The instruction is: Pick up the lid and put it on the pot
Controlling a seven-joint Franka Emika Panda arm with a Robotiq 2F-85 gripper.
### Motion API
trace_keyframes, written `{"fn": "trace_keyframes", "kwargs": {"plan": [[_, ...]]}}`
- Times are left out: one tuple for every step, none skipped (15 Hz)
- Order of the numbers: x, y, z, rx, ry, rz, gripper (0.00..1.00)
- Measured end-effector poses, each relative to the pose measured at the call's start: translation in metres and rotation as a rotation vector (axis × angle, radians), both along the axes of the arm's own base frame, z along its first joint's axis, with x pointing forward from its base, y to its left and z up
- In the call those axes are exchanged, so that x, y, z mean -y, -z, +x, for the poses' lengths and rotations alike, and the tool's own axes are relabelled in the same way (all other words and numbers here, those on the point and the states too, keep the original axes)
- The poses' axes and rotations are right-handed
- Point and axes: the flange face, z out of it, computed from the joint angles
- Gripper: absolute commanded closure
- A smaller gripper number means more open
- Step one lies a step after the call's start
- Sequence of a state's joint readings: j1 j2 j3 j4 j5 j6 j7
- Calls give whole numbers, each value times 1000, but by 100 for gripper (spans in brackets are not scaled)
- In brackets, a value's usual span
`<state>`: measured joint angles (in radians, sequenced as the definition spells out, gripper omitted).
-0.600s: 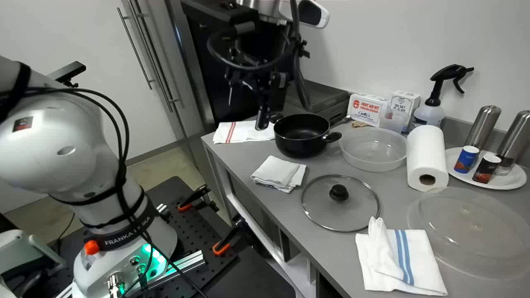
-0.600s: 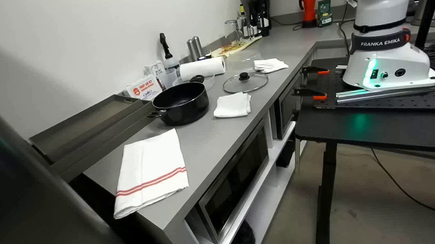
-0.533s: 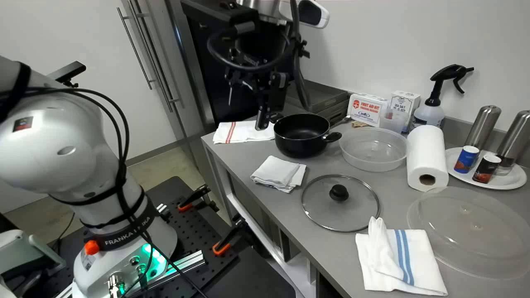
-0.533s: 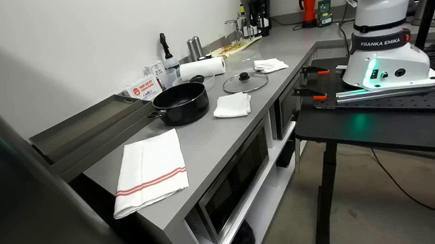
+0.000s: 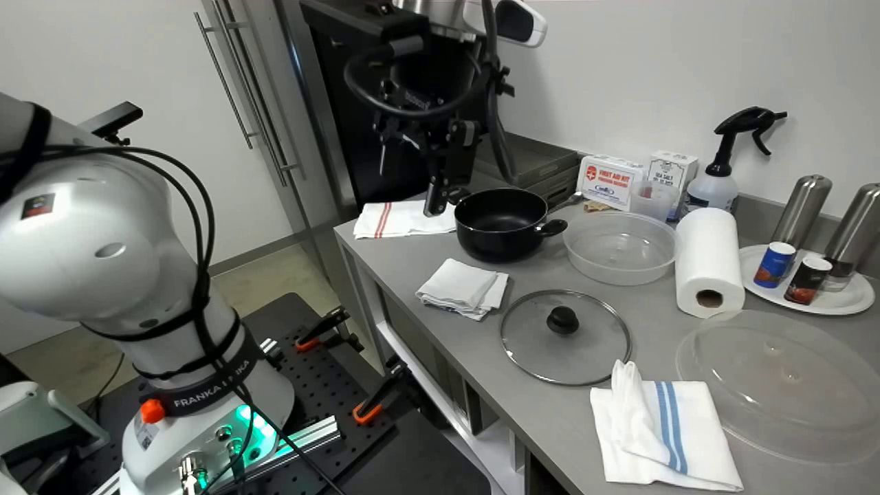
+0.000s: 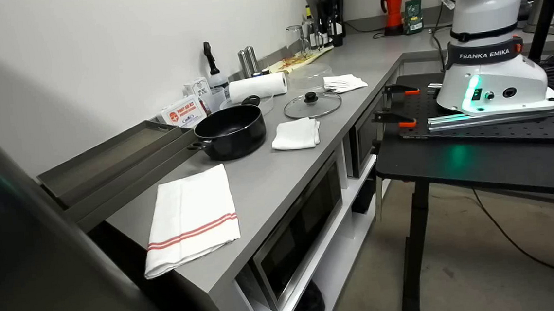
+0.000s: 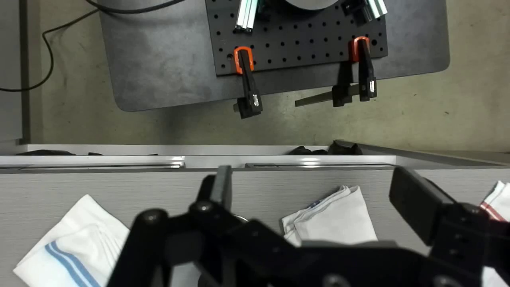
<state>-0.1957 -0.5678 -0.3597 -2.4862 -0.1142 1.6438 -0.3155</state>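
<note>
Pot: on counter
Lid: flat, right of and nearer than pot in an exterior view
Claw: jaws wide apart

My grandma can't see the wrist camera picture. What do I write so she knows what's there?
A wide-open black robot gripper hangs above a grey countertop. Between its fingers shows a folded white cloth, and a white cloth with blue stripes lies at left. Across a strip of floor, two black-and-orange clamps jut from a dark table.
</note>
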Motion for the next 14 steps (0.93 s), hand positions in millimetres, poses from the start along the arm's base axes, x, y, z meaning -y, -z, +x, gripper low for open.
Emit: {"fn": "trace_keyframes", "kwargs": {"plan": [[0,0,0,0,0,0,0],[0,0,0,0,0,0,0],[0,0,0,0,0,0,0],[-1,1,2,0,-1,-2,0],[-2,3,5,0,-5,-3,0],[-4,7,11,2,-11,-7,0],[-6,12,19,3,-18,-10,0],[-9,19,29,9,-28,-16,0],[-12,27,40,14,-38,-23,0],[-16,35,52,20,-46,-32,0],[-20,45,64,24,-55,-38,0],[-24,56,76,34,-60,-50,0],[-27,66,89,46,-63,-68,0],[-30,77,101,59,-64,-85,0]]}}
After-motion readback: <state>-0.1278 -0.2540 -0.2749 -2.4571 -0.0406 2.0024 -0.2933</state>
